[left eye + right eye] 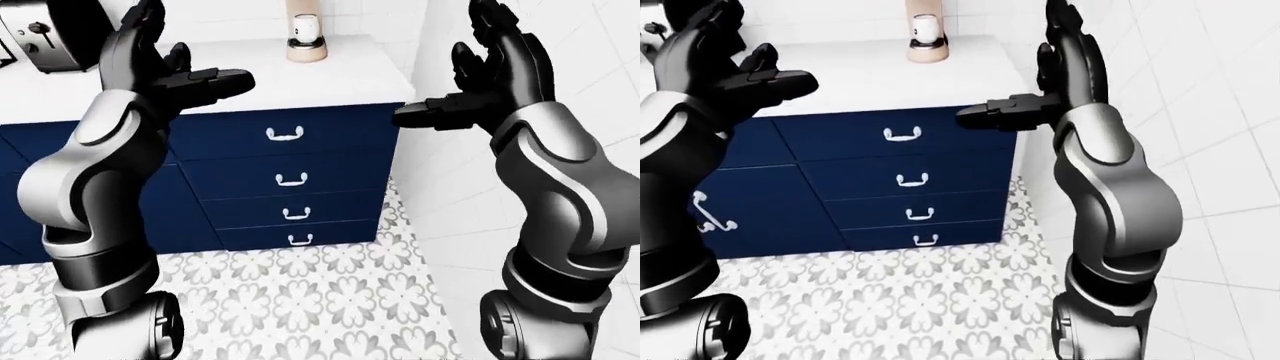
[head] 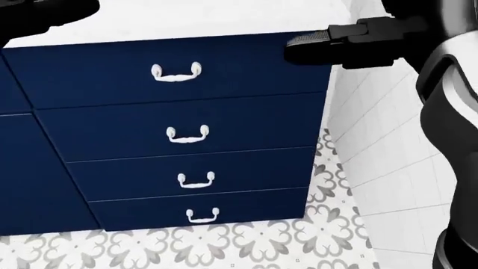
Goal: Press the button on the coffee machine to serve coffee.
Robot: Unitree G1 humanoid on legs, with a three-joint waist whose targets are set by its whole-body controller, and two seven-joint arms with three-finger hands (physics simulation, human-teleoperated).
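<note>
A beige appliance (image 1: 305, 34) stands at the top of the left-eye view on the white counter (image 1: 330, 79). It has a white mug (image 1: 306, 28) on its base and is cut off by the top edge. No button shows on it. My left hand (image 1: 190, 49) is raised at the left, fingers spread and empty. My right hand (image 1: 450, 67) is raised at the right, also open and empty, with its thumb pointing left. Both hands hang in the air nearer to me than the counter, well short of the appliance.
A black toaster (image 1: 45, 34) sits at the counter's top left. Below the counter is a navy cabinet with a stack of drawers with white handles (image 2: 176, 73). A white tiled wall (image 1: 450, 195) closes the right side. The floor has patterned tiles (image 1: 300, 300).
</note>
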